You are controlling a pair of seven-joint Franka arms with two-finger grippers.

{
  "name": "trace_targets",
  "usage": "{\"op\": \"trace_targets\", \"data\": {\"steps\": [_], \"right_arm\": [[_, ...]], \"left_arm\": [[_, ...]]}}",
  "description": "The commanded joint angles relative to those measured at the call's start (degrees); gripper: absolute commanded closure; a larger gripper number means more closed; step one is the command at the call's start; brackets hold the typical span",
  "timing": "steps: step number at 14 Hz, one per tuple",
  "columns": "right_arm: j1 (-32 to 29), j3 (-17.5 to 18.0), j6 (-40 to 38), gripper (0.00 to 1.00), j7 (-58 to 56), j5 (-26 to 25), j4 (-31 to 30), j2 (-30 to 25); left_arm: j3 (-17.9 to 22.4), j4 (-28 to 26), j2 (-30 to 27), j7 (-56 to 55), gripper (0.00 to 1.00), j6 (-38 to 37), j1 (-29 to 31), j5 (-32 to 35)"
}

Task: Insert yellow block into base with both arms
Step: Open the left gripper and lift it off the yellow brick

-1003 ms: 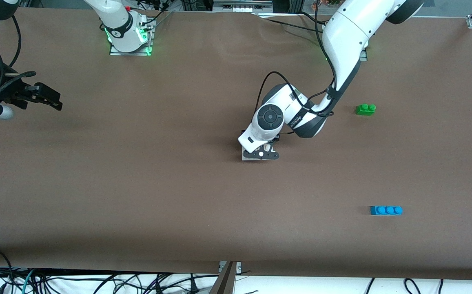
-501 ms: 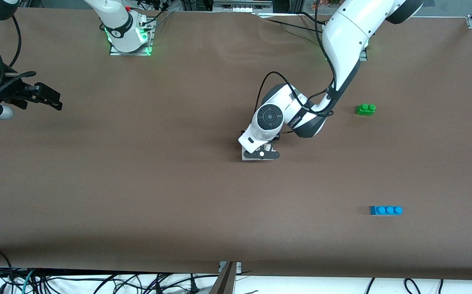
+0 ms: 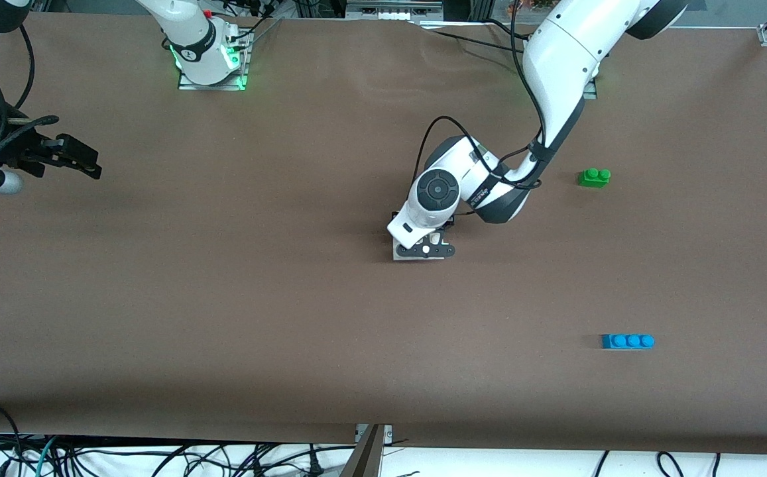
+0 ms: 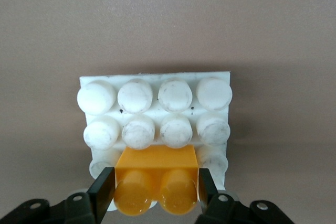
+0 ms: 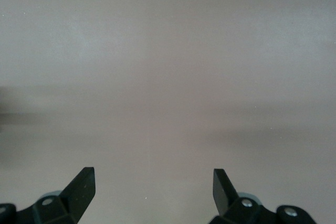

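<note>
The yellow block (image 4: 156, 161) sits on the white studded base (image 4: 157, 77), on the rows of studs closest to the wrist camera. My left gripper (image 4: 156, 182) is opening around the yellow block, one black finger (image 4: 102, 187) beside each end. In the front view my left gripper (image 3: 426, 250) is down on the base (image 3: 398, 254) at the table's middle, and the wrist hides the block there. My right gripper (image 3: 85, 164) waits open and empty above the right arm's end of the table. Its wrist view shows only bare brown table between its spread fingers (image 5: 153, 177).
A green two-stud brick (image 3: 594, 177) lies toward the left arm's end of the table. A blue three-stud brick (image 3: 627, 341) lies nearer to the front camera at the same end. Cables hang past the table's front edge.
</note>
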Motion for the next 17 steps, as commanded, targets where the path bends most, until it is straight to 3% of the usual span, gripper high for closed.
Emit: {"op": "trace_targets", "data": {"steps": [1, 4, 7, 13, 17], "right_arm": [[-0.64, 0.32, -0.81, 0.01, -0.34, 1.01, 0.88, 0.23], [-0.64, 0.32, -0.81, 0.01, -0.34, 1.01, 0.88, 0.23], [-0.64, 0.32, -0.81, 0.01, -0.34, 0.92, 0.88, 0.23], [-0.64, 0.32, -0.81, 0.01, -0.34, 1.01, 0.88, 0.23], [-0.64, 0.32, -0.81, 0.01, -0.34, 1.01, 0.88, 0.23]], "left_arm": [[0.58, 0.41, 0.05, -0.69, 0.00, -0.93, -0.83, -0.86], [0.49, 0.59, -0.74, -0.51, 0.00, -1.99, -0.65, -0.86], [0.75, 1.38, -5.73, 0.01, 0.00, -9.26, 0.49, -0.86], [0.41, 2.17, -18.83, 2.72, 0.00, -21.04, 11.19, -1.03], [0.84, 11.81, -21.92, 6.25, 0.00, -34.04, 17.26, -0.07]]}}
